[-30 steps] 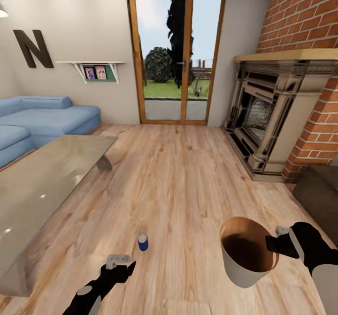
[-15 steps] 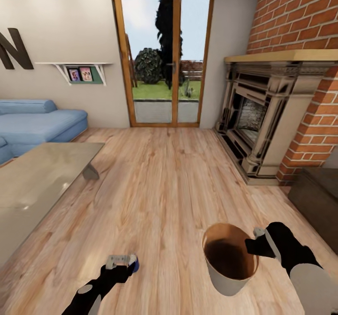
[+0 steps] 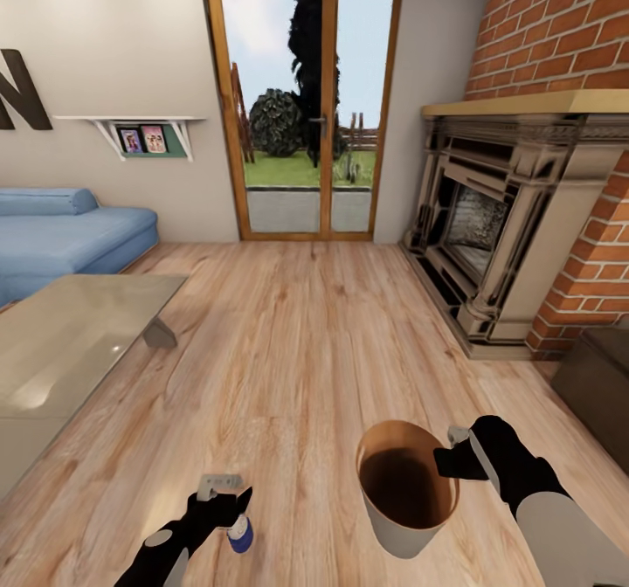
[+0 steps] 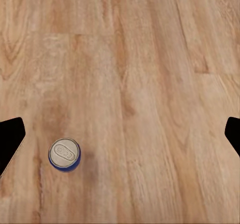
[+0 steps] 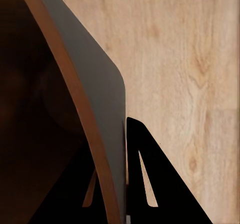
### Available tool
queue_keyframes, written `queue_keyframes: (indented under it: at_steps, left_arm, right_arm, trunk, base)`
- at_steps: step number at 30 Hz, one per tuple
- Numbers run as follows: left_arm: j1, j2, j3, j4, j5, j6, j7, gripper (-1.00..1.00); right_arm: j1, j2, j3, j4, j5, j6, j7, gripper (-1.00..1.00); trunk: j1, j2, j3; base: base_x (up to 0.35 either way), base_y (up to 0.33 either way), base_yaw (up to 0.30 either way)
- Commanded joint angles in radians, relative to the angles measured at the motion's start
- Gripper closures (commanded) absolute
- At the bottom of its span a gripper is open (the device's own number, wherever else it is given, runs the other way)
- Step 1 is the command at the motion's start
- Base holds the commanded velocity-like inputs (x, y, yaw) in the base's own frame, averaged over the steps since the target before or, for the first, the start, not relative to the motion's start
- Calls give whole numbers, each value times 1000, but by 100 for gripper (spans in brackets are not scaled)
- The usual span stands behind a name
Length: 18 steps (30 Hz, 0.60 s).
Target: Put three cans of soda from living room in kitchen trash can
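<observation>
Head view: the right hand point(image 3: 451, 462) is clamped on the rim of the tash can point(image 3: 404, 526), one finger inside and one outside, carrying it above the floor point(image 3: 306, 351). The left hand point(image 3: 218, 487) hangs spread apart over a can of soda point(image 4: 64, 154), which looks blue here and stands upright on the floor below it, closer to one finger than the other. This looks like the pickup step: the hand likely needs centring over the can, then lowering and closing.

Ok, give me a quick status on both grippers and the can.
Left gripper open, above a blue can standing upright on the wood floor. Right gripper shut on the trash can rim, bin held off the floor. Nothing blocking the can.
</observation>
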Motion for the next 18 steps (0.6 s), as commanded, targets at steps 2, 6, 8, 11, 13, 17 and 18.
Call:
queue_keyframes:
  at_steps: [2, 6, 8, 11, 13, 17, 18]
  left_arm:
    - [0, 0, 0, 0, 0, 0, 0, -100]
    - [0, 1, 0, 1, 0, 0, 0, -100]
    - [0, 1, 0, 1, 0, 0, 0, -100]
    - [0, 2, 0, 2, 0, 0, -1, -100]
    - [0, 2, 0, 2, 0, 1, -1, -100]
    - [0, 2, 0, 2, 0, 3, -1, -100]
    - [0, 1, 0, 2, 0, 2, -1, -100]
  right_arm:
    - [0, 0, -1, 0, -24, 3, 6, 100]
    - [1, 1, -1, 0, -24, 3, 6, 100]
    - [1, 1, -1, 0, -24, 3, 6, 100]
    - [1, 0, -1, 0, -24, 3, 6, 100]
    - [1, 0, -1, 0, -24, 3, 6, 100]
    - [1, 0, -1, -1, -24, 3, 6, 100]
    - [1, 0, -1, -1, -24, 3, 6, 100]
  trunk:
    - [0, 0, 0]
    - [0, 0, 0]
    - [0, 0, 0]
    - [0, 0, 0]
    - [0, 0, 0]
    - [0, 0, 0]
    - [0, 0, 0]
  base:
    - [326, 0, 0]
    - [326, 0, 0]
    - [323, 26, 0]
    - [275, 146, 0]
    - [217, 234, 0]
    - [145, 274, 0]
    - [88, 253, 0]
